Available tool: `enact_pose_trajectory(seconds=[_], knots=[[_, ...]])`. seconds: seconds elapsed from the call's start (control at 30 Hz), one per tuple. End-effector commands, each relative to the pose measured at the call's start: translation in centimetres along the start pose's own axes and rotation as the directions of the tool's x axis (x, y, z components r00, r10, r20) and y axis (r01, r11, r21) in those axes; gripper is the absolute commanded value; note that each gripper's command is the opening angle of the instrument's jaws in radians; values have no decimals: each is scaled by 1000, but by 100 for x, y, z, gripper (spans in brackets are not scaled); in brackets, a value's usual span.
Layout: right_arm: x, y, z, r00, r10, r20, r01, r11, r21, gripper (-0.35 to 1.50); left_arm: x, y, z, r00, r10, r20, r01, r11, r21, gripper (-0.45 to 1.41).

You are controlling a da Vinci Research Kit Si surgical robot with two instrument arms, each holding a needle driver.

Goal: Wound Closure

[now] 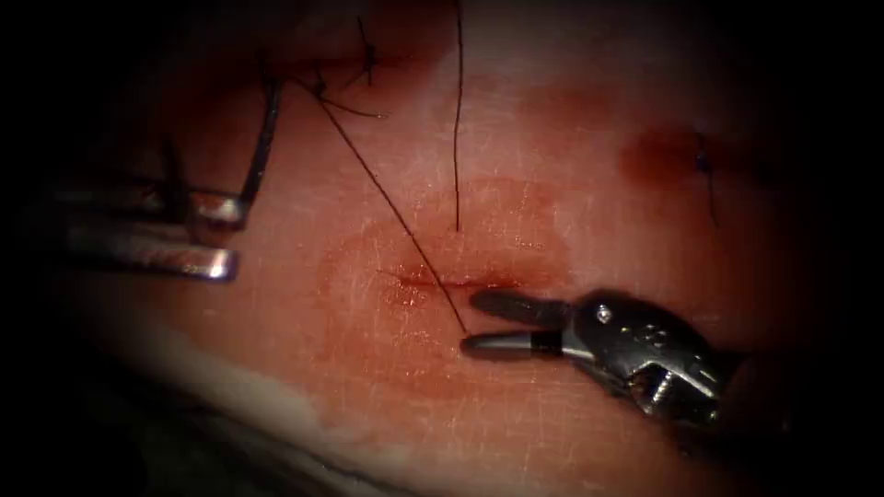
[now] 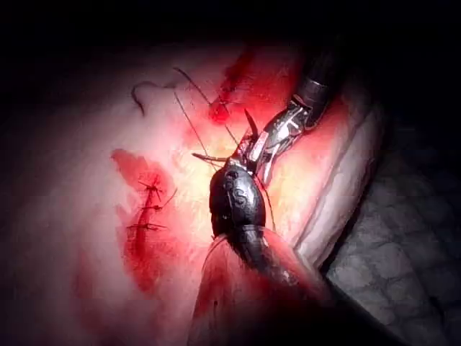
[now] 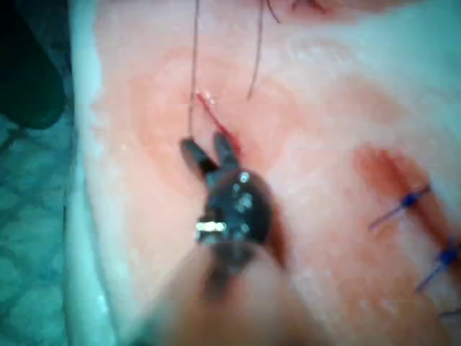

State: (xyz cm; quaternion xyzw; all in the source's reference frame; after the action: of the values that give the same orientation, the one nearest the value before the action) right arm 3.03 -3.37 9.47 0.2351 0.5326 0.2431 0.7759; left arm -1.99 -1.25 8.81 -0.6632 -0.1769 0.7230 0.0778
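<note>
endoscope view: the right tool (image 1: 471, 322) lies just right of the small cut (image 1: 442, 279) in the tissue (image 1: 571, 166), jaws parted, the thread (image 1: 391, 207) ending at its lower jaw tip. the left tool (image 1: 221, 239) is at the left, jaws apart, its upper jaw touching the curved needle (image 1: 262, 147), which stands clear of the tissue; a grip cannot be confirmed.

left wrist view: the left tool (image 2: 230, 148) sits above stitched cuts (image 2: 148, 209).

right wrist view: the right tool (image 3: 205, 148) has its jaws parted beside the cut (image 3: 216, 122).

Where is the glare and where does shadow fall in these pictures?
Endoscope view: heavy shadow covers the left claw and the needle beside it, its hold unclear; glare glints on the right claw, open and empty, by the thread. Left wrist view: bright light on the tissue, darkness around.
</note>
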Motion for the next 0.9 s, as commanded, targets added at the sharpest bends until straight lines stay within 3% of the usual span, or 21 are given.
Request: enact_pose_trajectory(seconds=[0.03, 0.13, 0.2, 0.23, 0.27, 0.3, 0.57, 0.9], knots=[[-8, -3, 13, 1000, 0, -1, 0, 1000, 4, 46, -8, 0, 6, 1000, -1, -1, 1, 1000, -2, -45], [-7, -2, 16, 1000, 0, -1, 0, 1000, 2, 44, -8, 0, 6, 1000, -2, -1, 2, 1000, -1, -45], [-7, -2, 18, 1000, 1, 2, -1, 1000, 0, 31, -8, 0, 7, 1000, -1, 0, 1, 1000, 0, -45], [-6, -2, 18, 1000, 1, 2, -1, 1000, 0, 12, -8, 0, 7, 1000, -1, 0, 1, 1000, 0, -45], [-6, -2, 18, 1000, 0, 7, 0, 1000, 8, -26, -9, 0, 7, 1000, -1, 0, 1, 1000, 0, -45], [-7, -2, 18, 1000, 0, 18, 0, 1000, 13, -35, -9, 0, 7, 1000, -1, 0, 1, 1000, 1, -45], [-2, -16, 0, 991, 49, 125, -49, 999, 4, -35, -15, -1, 8, 1000, 3, 4, -3, 1000, 6, -45], [27, -84, -13, 985, 63, 162, -80, 992, 101, -35, -50, 12, 25, 999, 34, 15, -35, 999, 7, -45]])
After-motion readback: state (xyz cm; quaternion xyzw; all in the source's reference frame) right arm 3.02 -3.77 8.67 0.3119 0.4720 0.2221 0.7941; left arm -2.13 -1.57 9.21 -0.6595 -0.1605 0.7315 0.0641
